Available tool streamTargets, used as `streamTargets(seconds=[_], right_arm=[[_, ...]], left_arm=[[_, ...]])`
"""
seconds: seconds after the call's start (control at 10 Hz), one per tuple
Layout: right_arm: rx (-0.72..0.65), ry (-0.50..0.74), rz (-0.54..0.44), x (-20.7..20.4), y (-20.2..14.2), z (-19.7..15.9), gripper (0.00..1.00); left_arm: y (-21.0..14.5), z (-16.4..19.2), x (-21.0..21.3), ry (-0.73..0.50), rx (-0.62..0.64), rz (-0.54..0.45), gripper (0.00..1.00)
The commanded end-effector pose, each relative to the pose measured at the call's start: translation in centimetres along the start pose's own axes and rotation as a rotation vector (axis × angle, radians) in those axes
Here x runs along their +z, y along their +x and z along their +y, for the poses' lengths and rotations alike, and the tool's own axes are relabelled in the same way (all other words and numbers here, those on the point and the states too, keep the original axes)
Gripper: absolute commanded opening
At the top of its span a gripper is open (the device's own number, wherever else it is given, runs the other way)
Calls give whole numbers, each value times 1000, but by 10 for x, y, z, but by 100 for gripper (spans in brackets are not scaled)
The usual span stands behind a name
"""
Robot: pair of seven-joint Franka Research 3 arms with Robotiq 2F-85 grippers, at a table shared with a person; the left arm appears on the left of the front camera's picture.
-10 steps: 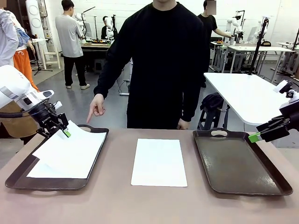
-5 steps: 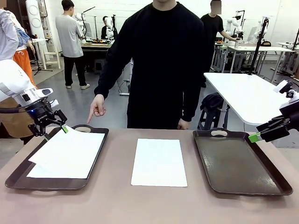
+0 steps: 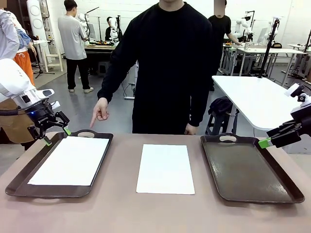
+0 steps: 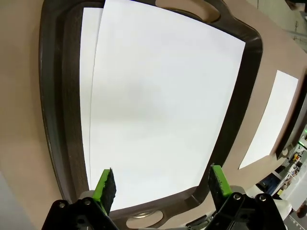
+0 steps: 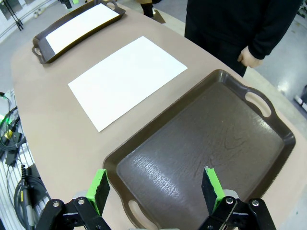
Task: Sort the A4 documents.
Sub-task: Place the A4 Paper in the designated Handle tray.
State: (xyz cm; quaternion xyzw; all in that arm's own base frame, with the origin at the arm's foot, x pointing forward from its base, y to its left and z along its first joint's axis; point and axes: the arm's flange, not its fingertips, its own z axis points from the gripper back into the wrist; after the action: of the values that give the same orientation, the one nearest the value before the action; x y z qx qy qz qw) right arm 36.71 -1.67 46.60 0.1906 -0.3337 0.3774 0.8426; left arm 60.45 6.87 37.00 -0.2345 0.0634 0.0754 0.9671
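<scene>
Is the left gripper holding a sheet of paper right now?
No, the left gripper stands open above the tray, whose top sheet lies flat inside.

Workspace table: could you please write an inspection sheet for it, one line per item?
Surface: brown table, no spill or mark seen.
Job's things: two overlapping sheets in the left tray; one sheet on the table between the trays; right tray without paper.
Clutter: nothing seen.
Pincers: left pincer open above the left tray's far corner; right pincer open by the right tray's far corner; both hold nothing.
Cables: black cables beyond the table's edge.
Surroundings: person opposite, hand pointing down near the left tray.
</scene>
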Motion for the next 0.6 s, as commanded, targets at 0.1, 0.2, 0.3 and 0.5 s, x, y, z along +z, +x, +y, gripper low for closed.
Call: streamTargets(seconds=[0.1,0.2,0.3,0.5], right_arm=[[10,19,-24,-4,2,-3,100],[10,19,-24,-4,2,-3,100],[10,19,-24,-4,2,-3,100],[10,19,-24,-4,2,-3,100]], left_arm=[[-10,2,5,-51,35,-5,100],[-1,0,3,-4,3,-5,100],[-1,0,3,-4,3,-5,100],[-1,0,3,-4,3,-5,100]])
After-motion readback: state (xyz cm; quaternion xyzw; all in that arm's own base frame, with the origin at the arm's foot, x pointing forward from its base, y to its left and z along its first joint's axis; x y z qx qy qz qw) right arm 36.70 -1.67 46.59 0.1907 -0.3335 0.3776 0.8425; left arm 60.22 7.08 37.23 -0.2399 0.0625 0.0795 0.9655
